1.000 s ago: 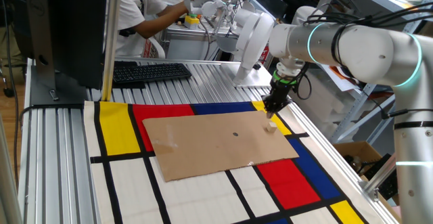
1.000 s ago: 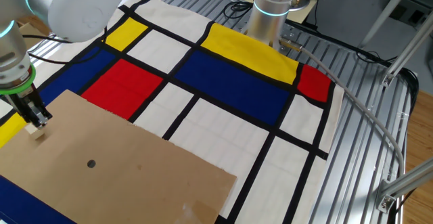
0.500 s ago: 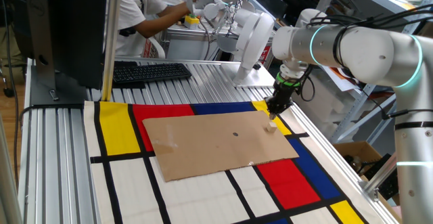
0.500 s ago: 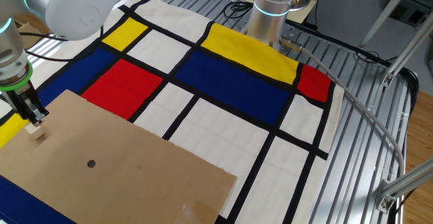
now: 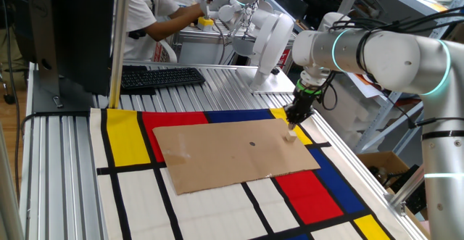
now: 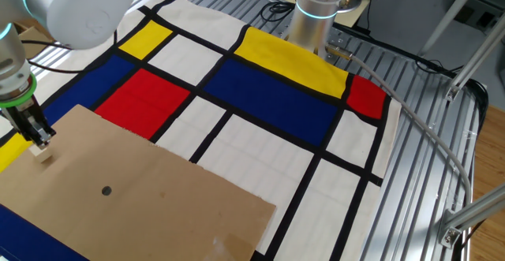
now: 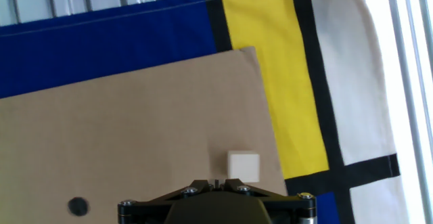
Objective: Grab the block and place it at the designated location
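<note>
The block [image 5: 291,135] is a tiny pale cube lying near the corner of the brown cardboard sheet [image 5: 225,156], close to the yellow stripe. In the hand view the block [image 7: 243,166] sits just ahead and slightly right of my fingertips. My gripper [image 5: 291,122] hangs just above the block [image 6: 43,156], shut, with nothing between its fingers. In the other fixed view the gripper [image 6: 42,140] stands a little above the cube, apart from it. A small dark dot mark [image 6: 106,190] is on the cardboard, further in from the block.
The cardboard lies on a cloth of red, blue, yellow and white panels [image 6: 268,95]. A second robot base [image 6: 316,9] stands at the cloth's far edge. A keyboard [image 5: 159,76] and a monitor [image 5: 65,30] are on the table's far part, and a person is beyond it.
The gripper has drifted slightly toward the table's edge and stays shut. The block has not moved.
</note>
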`<state>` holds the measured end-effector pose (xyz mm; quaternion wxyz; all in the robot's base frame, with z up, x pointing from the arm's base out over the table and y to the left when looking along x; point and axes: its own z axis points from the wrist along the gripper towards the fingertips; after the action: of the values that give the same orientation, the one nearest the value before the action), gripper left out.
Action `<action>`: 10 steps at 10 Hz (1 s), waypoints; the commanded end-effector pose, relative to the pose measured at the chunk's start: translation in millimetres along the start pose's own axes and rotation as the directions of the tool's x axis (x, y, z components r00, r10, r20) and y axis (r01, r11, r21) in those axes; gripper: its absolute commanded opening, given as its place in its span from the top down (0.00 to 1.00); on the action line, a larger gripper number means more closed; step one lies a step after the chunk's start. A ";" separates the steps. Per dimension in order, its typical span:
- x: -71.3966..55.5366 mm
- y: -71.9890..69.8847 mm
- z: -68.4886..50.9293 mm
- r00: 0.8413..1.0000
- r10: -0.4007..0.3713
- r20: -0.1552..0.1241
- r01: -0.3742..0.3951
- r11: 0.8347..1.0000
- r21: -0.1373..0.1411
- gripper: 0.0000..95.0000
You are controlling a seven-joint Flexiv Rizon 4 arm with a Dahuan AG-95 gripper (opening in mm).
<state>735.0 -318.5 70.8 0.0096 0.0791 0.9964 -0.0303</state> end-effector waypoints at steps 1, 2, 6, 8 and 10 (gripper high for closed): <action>0.9 0.8 0.6 1.000 -0.007 -0.002 0.007 1.000 0.002 1.00; 0.8 1.4 2.2 1.000 -0.011 -0.009 0.011 1.000 -0.010 1.00; 0.8 1.5 2.7 1.000 -0.026 -0.003 0.025 1.000 -0.010 1.00; 0.8 1.5 2.7 0.999 -0.048 -0.008 0.047 0.997 -0.065 1.00; 0.8 1.5 2.7 0.999 -0.051 -0.011 0.050 0.996 -0.070 1.00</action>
<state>733.1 -316.2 68.2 0.0064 0.0531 0.9985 0.0068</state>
